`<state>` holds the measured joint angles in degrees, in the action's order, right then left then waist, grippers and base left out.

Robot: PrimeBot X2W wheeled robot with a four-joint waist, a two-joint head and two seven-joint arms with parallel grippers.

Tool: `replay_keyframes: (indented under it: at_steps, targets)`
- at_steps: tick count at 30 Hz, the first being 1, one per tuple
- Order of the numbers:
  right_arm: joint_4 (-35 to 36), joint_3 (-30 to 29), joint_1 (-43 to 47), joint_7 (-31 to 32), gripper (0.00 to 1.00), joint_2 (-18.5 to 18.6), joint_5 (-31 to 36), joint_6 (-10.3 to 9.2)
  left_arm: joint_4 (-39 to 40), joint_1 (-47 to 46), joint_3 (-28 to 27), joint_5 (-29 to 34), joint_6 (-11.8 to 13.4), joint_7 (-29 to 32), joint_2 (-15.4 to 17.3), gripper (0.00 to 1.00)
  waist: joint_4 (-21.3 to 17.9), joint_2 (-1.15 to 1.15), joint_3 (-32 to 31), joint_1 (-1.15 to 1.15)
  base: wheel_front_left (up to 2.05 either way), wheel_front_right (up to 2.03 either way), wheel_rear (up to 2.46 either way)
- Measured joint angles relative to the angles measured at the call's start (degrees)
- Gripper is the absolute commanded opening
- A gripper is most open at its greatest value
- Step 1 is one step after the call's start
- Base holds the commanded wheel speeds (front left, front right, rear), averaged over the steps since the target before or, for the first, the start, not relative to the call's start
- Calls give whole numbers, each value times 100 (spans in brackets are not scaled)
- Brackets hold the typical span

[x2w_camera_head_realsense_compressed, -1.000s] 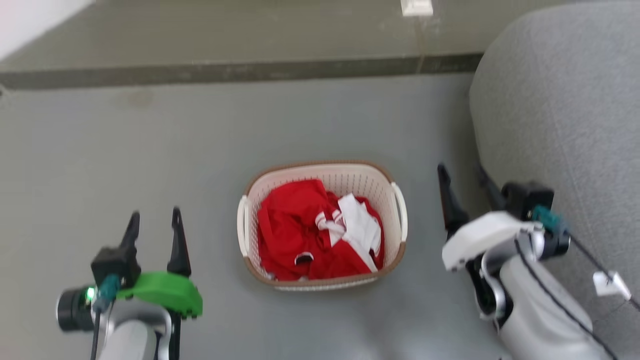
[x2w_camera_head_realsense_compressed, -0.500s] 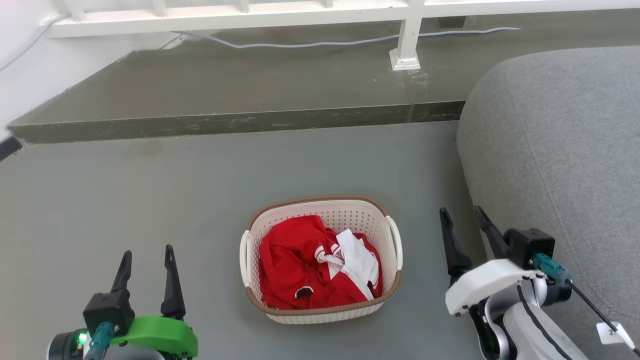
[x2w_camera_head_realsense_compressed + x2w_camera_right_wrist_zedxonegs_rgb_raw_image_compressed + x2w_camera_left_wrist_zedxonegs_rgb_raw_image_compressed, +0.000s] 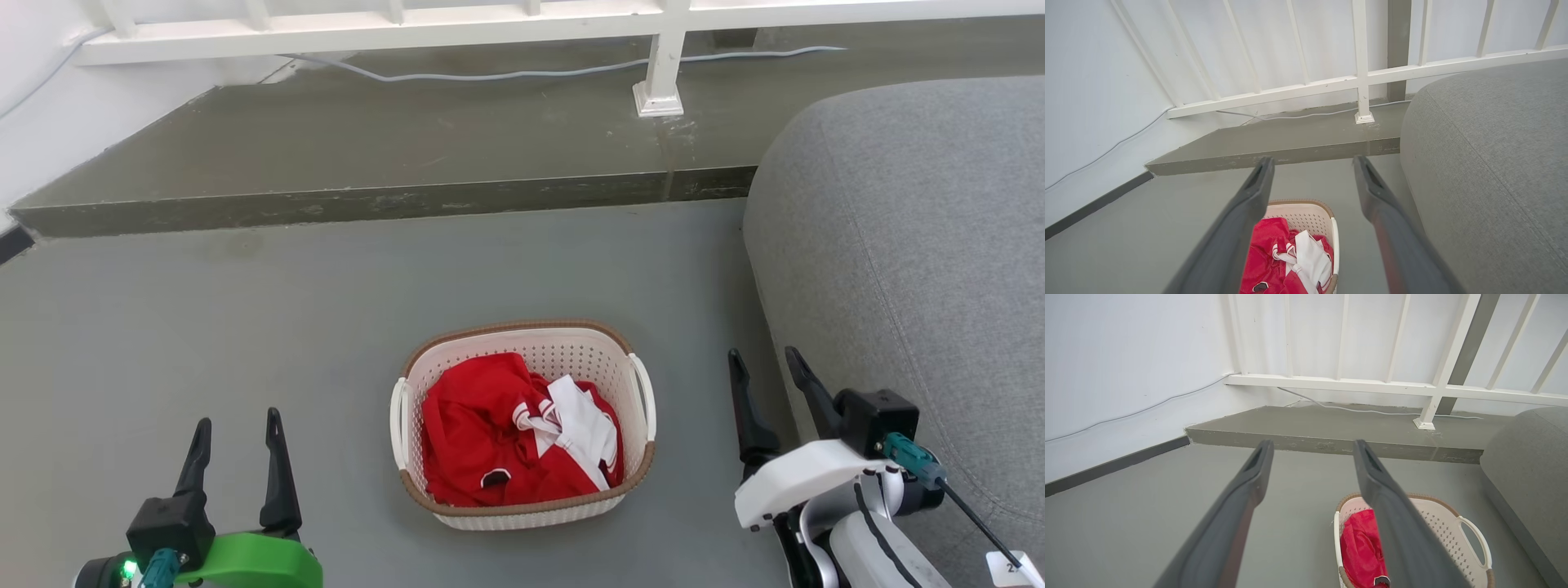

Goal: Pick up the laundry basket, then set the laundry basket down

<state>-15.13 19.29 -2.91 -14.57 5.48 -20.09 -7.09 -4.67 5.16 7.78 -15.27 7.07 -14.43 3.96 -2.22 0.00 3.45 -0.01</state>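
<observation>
The laundry basket is set on the grey floor, between the two grippers and apart from both, with red and white clothes held inside. The left gripper and the right gripper are seen with fingers spread and nothing pinched. A grey sofa is found just beside the latter.

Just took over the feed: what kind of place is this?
Likely a home living space: a grey sofa, a basket of clothes on the floor, a white railing along a raised ledge.
</observation>
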Motion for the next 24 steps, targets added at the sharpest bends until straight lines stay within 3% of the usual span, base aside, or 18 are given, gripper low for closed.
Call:
replay_keyframes:
  at_steps: [22, 23, 24]
  targets:
    - [282, -207, 144, 0, 100, -96, 152, -1, 315, 193, 18, 165, -5, 0, -67, 100, -31, 0, 132, 1, 0, 0, 0]
    - [235, -203, 146, 1, 0, -103, 149, 0, 269, 193, 20, 165, -4, 4, -80, 0, -32, 0, 133, 0, 0, 0, 0]
    - [175, -198, 163, 1, 0, -114, 149, 0, 196, 196, 26, 165, -4, 10, -102, 0, -32, 0, 133, 0, 0, 0, 0]
